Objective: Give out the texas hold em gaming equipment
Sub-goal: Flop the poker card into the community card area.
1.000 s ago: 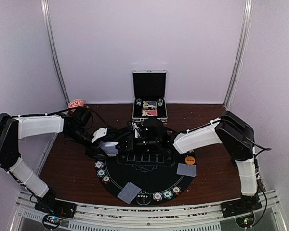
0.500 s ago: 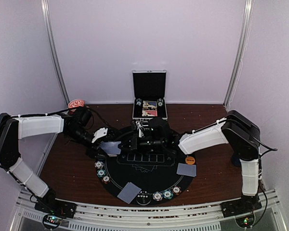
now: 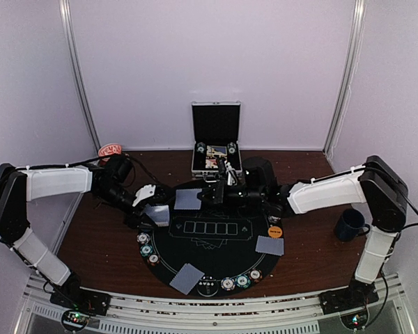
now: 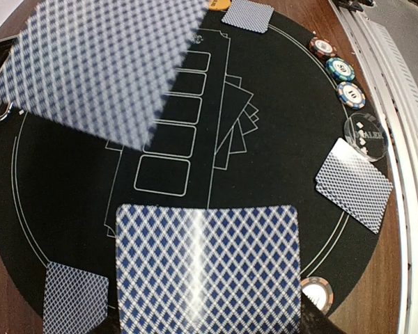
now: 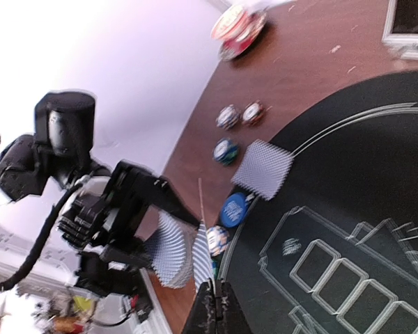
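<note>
Playing cards (image 4: 209,271) with grey-blue, diamond-patterned backs sit stacked in the left gripper (image 3: 155,211), which clamps them just over the left rim of the black mat (image 3: 216,257). We see the right gripper (image 5: 214,306) pinched shut on a single card (image 3: 188,200) above the mat's far edge. It is back up and nearly level, its long axis running left-right.
</note>
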Robot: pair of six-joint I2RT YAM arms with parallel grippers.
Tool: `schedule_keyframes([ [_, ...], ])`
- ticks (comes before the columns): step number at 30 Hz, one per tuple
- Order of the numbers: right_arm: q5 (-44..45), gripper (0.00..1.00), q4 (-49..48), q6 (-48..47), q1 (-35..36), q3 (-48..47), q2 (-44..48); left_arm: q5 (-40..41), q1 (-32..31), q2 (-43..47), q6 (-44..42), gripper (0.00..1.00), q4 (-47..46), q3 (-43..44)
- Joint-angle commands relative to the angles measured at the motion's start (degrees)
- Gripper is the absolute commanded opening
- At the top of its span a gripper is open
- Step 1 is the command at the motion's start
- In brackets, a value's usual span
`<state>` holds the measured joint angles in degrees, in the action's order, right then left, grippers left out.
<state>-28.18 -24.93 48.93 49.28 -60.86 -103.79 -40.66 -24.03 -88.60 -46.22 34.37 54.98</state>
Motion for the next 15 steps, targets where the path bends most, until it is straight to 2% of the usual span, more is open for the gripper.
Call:
schedule_keyframes([
  [1,14.19,0.00,11.58,-12.02,-0.32,-2.09,3.70,0.15,0.35,-0.18,0.02,0.59,-1.71,0.20],
  [6,26.67,0.00,20.57,-18.54,1.04,-5.95,2.16,1.41,0.34,0.20,0.76,0.59,-2.55,-0.14],
  [15,39.34,0.00,27.12,-24.89,5.27,-13.69,-3.84,4.89,1.03,0.03,3.71,0.58,-4.81,0.20],
])
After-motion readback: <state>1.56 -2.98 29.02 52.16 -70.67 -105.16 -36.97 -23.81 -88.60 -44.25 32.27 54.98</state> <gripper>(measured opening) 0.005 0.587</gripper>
